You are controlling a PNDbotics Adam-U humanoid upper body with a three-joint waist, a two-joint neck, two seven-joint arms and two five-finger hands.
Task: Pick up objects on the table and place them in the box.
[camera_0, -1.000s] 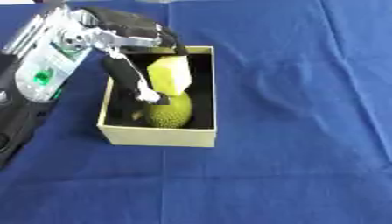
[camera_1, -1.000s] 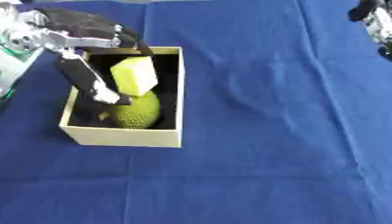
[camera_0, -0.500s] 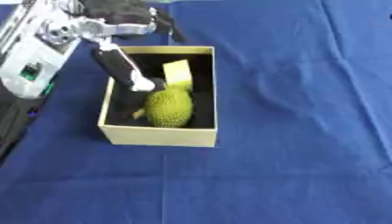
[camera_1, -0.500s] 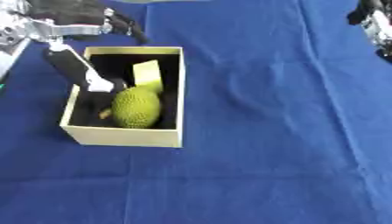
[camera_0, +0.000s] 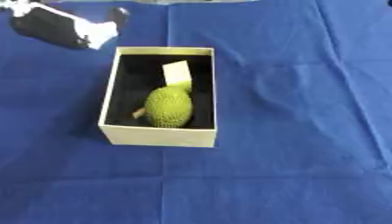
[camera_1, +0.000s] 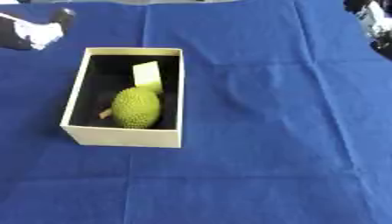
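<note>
Blue cloth (camera_0: pixel 291 87); unlabelled box (camera_0: pixel 157 135).

No readable text, label or number on anything.

Box (camera_0: pixel 160 136) open on top; green fruit (camera_0: pixel 169 106) & pale block (camera_0: pixel 177 72) fill its right half, left half free. Tabletop (camera_0: pixel 299 109) right of box bare.

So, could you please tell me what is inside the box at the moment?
The box holds a bumpy green fruit with a short brownish stem, and a pale yellow block leaning behind it. Whatever lies beneath the fruit is covered, and the dark interior shows nothing more.
</note>
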